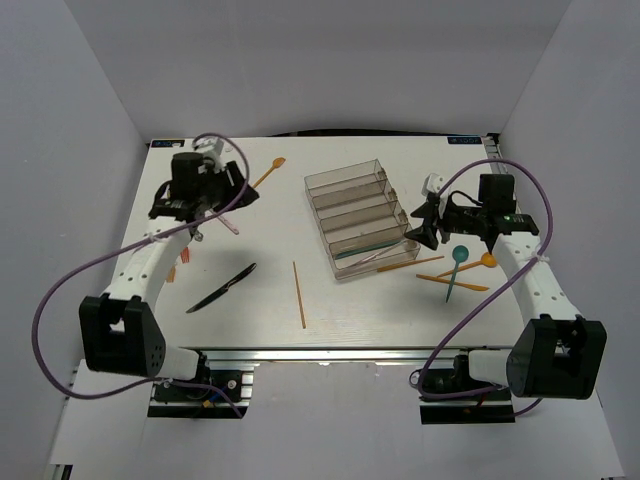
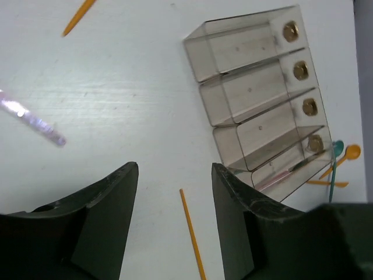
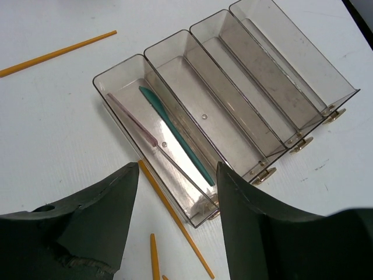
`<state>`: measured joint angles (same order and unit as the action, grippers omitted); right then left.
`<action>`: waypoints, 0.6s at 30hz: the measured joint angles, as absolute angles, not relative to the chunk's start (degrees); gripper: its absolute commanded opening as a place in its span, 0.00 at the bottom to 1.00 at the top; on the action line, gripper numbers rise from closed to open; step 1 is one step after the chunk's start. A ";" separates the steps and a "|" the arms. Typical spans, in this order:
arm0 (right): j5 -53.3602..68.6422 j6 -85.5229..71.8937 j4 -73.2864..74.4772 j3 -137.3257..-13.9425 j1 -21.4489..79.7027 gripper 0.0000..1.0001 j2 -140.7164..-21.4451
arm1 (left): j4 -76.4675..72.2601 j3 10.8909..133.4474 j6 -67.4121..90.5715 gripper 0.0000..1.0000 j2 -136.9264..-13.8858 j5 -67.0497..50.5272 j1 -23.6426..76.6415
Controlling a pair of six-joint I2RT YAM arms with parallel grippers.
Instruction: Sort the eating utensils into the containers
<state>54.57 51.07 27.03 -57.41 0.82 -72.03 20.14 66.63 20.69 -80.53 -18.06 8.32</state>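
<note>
Both hands stood apart and empty: right hand (image 3: 178, 169) just right of the clear brownish stepped plastic tray (image 3: 119, 65), left hand (image 2: 175, 169) well left of it. Only the tray's lowest compartment held utensils, including a teal one (image 3: 175, 140). Risk: a slim orange stick (image 3: 175, 219) lay against the tray wall, so pinching it might shove the tray. A black knife (image 1: 222, 288) lay loose on the tabletop, left of the tray.
</note>
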 measured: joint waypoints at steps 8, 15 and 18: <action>53.74 51.96 27.88 -57.47 0.82 0.63 -74.50 | 22.15 60.20 26.96 0.66 -75.59 -18.50 1.74; 50.46 55.59 33.47 -58.24 0.82 0.63 -76.60 | 22.41 55.96 28.12 0.66 -73.91 -19.11 1.21; 48.69 55.96 34.98 -59.09 0.82 0.62 -77.19 | 22.26 54.30 28.36 0.66 -73.36 -19.66 1.21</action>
<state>48.69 55.96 34.98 -59.09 0.82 -77.19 22.26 54.30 28.36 -73.36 -19.66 1.21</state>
